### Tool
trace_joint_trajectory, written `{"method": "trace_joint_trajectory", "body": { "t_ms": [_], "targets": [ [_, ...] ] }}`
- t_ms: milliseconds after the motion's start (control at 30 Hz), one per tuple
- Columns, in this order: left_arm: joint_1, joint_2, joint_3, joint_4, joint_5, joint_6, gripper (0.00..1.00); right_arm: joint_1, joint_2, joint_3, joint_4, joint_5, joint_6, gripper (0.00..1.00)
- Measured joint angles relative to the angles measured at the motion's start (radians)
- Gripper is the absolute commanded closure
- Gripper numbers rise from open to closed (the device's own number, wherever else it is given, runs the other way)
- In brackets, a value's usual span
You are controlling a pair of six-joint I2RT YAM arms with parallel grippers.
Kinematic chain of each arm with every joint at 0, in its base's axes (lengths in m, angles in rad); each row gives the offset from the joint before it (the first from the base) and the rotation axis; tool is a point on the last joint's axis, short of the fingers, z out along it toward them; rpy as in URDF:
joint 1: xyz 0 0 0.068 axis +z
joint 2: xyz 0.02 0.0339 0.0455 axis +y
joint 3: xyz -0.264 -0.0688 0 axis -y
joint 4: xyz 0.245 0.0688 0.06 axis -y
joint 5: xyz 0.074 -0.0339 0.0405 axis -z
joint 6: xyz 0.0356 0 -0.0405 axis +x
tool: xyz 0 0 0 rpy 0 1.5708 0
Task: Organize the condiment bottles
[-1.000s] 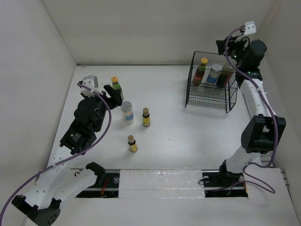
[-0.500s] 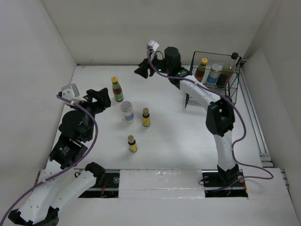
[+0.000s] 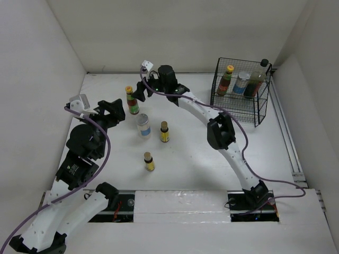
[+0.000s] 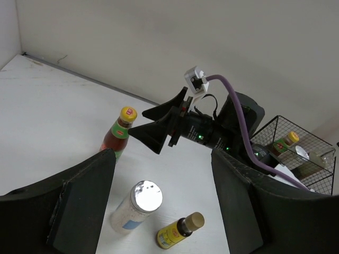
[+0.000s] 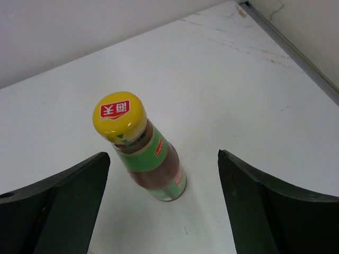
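**Desk:** Tally, please?

**Operator:** I am counting three of seven housed in the black wire basket (image 3: pixel 233 114) at the far right corner:
- one yellow-capped red-green-labelled bottle (image 3: pixel 226 79)
- one squat white silver-lidded jar (image 3: pixel 241 82)
- one taller dark black-capped bottle (image 3: pixel 256 79)

Four are waiting loose on the left half of the worktop:
- a second yellow-capped bottle (image 5: pixel 143 145), nearest the far edge
- a second silver-lidded jar (image 3: pixel 143 126)
- two tiny yellow-labelled bottles (image 3: pixel 164 132) (image 3: pixel 149 161), the last nearest the near edge

So I judge the job is not quite half done.

**Desk:** Current item?

**Operator:** The second yellow-capped bottle. It is standing upright, showing brown contents, a green neck band and a red mark on its cap. The right gripper (image 3: pixel 139 92) is hovering just beside it with fingers spread wide, touching nothing. The left gripper (image 3: pixel 112 110) is hanging by the left edge, also spread and empty.
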Motion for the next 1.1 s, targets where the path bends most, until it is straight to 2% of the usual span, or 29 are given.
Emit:
{"method": "trace_joint_trajectory", "body": {
  "t_ms": [167, 400, 500, 533, 567, 600, 700, 867, 967, 1100],
  "targets": [
    [0.0, 0.0, 0.0, 0.0, 0.008, 0.0, 0.31, 0.009, 0.024, 0.013, 0.023, 0.011, 0.012, 0.13],
    [0.0, 0.003, 0.0, 0.0, 0.02, 0.004, 0.31, 0.046, 0.086, 0.058, 0.182, 0.034, 0.09, 0.24],
    [0.0, 0.003, 0.0, 0.0, 0.021, 0.006, 0.31, 0.061, 0.108, 0.065, 0.214, 0.054, 0.111, 0.37],
    [0.0, 0.003, 0.0, 0.0, 0.023, 0.006, 0.31, 0.065, 0.113, 0.065, 0.22, 0.06, 0.117, 0.46],
    [0.0, 0.003, 0.0, 0.0, 0.023, 0.007, 0.31, 0.069, 0.116, 0.065, 0.231, 0.066, 0.121, 0.46],
    [0.0, 0.003, 0.0, 0.0, 0.025, 0.007, 0.31, 0.071, 0.118, 0.065, 0.24, 0.076, 0.132, 0.52],
    [0.0, 0.003, 0.0, 0.0, 0.029, 0.007, 0.31, 0.072, 0.119, 0.05, 0.287, 0.088, 0.14, 0.61],
    [0.0, 0.003, 0.0, 0.0, 0.032, 0.007, 0.31, 0.071, 0.115, 0.022, 0.349, 0.096, 0.171, 0.67],
    [0.0, 0.003, 0.0, 0.0, 0.035, 0.007, 0.31, 0.064, 0.101, -0.008, 0.372, 0.097, 0.192, 0.67],
    [0.0, 0.003, 0.0, 0.0, 0.04, 0.011, 0.31, 0.043, 0.009, -0.131, 0.403, 0.085, 0.224, 0.68]
  ]
}}
